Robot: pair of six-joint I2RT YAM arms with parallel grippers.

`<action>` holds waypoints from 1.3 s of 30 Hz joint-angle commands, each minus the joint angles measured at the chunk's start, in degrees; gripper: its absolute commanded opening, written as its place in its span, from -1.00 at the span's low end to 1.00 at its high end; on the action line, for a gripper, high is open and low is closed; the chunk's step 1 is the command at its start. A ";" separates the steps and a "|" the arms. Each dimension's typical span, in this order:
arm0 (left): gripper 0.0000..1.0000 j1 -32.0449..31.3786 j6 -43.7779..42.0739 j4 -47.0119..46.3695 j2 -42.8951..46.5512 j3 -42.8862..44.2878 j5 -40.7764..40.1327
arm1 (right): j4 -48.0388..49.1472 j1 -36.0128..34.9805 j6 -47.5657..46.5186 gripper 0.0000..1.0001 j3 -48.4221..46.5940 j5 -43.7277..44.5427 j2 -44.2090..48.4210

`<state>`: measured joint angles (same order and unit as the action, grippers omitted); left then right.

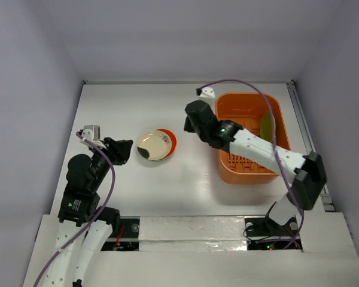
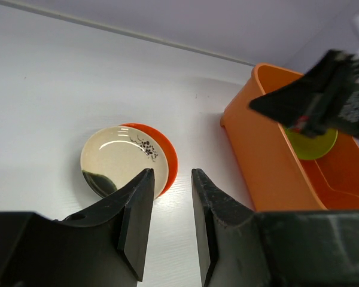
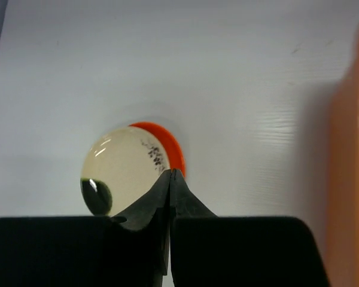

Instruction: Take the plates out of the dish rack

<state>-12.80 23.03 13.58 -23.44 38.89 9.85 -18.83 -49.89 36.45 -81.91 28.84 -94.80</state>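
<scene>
The orange dish rack (image 1: 251,170) stands at the right of the table. A lime green plate (image 1: 266,125) stands on edge inside it, also seen in the left wrist view (image 2: 314,144). A cream plate (image 1: 153,145) lies on an orange-red plate (image 1: 172,139) on the table, left of the rack. My right gripper (image 1: 189,127) is shut and empty, hovering between the rack and the stacked plates; its tips (image 3: 170,172) point at the cream plate (image 3: 122,167). My left gripper (image 1: 123,150) is open and empty, just left of the stack (image 2: 122,156). No blue-green plate is in view.
The right arm (image 1: 257,146) reaches across the rack's left wall. The rack wall fills the right edge of the right wrist view (image 3: 354,167). A purple cable (image 1: 269,107) loops over the rack. The small white piece (image 1: 207,91) by the rack's far left corner is part of the right arm.
</scene>
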 commanded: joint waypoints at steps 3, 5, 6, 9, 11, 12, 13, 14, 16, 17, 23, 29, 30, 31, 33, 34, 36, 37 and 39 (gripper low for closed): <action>-0.47 -0.39 -0.17 -1.63 0.41 -0.13 0.08 | -12.43 6.98 -3.57 -1.00 3.85 20.18 11.82; -0.54 -0.39 -0.17 -1.81 0.50 -0.22 0.26 | -13.51 15.67 -4.27 -1.00 9.03 19.94 17.09; -0.61 -0.39 -0.17 -1.81 0.59 -0.22 0.35 | -13.51 18.40 -4.97 -1.00 10.87 19.07 18.59; -0.71 -0.39 -0.17 -1.90 0.59 -0.22 0.44 | -12.99 26.23 -7.35 -0.68 15.98 18.98 22.73; -0.73 -0.39 -0.17 -1.90 0.50 -0.22 0.44 | -13.07 29.05 -8.93 -0.26 17.04 18.45 22.83; -0.74 -0.39 -0.17 -1.89 0.59 -0.22 0.35 | -13.16 31.23 -9.55 -0.14 17.13 18.18 22.21; -0.74 -0.39 -0.17 -1.89 0.59 -0.22 0.35 | -13.42 32.39 -10.51 -0.04 17.05 17.83 21.42; -0.74 -0.39 -0.17 -1.89 0.59 -0.22 0.35 | -13.86 33.36 -10.61 0.01 16.87 17.66 20.46; -0.74 -0.39 -0.17 -1.89 0.50 -0.22 0.26 | -13.43 36.08 -11.30 0.01 16.78 17.66 17.64; -0.73 -0.39 -0.17 -1.81 0.59 -0.14 0.17 | -13.43 36.79 -11.40 0.01 16.78 17.65 16.68; -0.69 -0.91 -0.17 -1.63 0.77 -0.13 0.00 | -11.23 39.96 -12.36 -0.06 16.70 15.19 12.02; -0.67 -0.91 -0.17 -1.54 0.94 -0.05 -0.18 | -10.61 39.96 -13.15 -0.50 15.47 14.05 10.69; -0.67 -0.91 -0.17 -1.54 1.03 0.04 -0.18 | -11.05 39.96 -13.42 -0.56 15.12 13.88 10.69; -0.67 -0.91 -0.17 -1.54 1.12 -0.05 -0.09 | -11.40 39.96 -13.85 -0.65 14.85 13.87 10.78; -0.66 -0.91 -0.17 -1.54 1.29 0.04 -0.18 | -12.80 39.17 -14.30 -0.86 13.97 14.75 11.66; -0.66 -0.91 -0.17 -1.54 1.29 0.04 -0.27 | -13.51 38.64 -14.56 -0.89 13.45 15.28 12.09; -0.66 -1.44 -0.17 -1.46 1.29 0.04 -0.18 | -14.91 38.11 -14.56 -0.95 11.52 16.16 14.11; -0.66 -1.44 -0.17 -1.46 1.21 0.04 -0.18 | -16.23 36.72 -14.65 -0.99 10.81 16.59 14.99; -0.66 -1.44 -0.17 -1.54 0.94 0.04 -0.18 | -17.20 35.83 -15.26 -1.00 9.32 17.04 16.84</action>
<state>-13.85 23.03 13.61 -22.63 38.89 9.82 -35.14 -11.99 22.11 -67.61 43.53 -83.22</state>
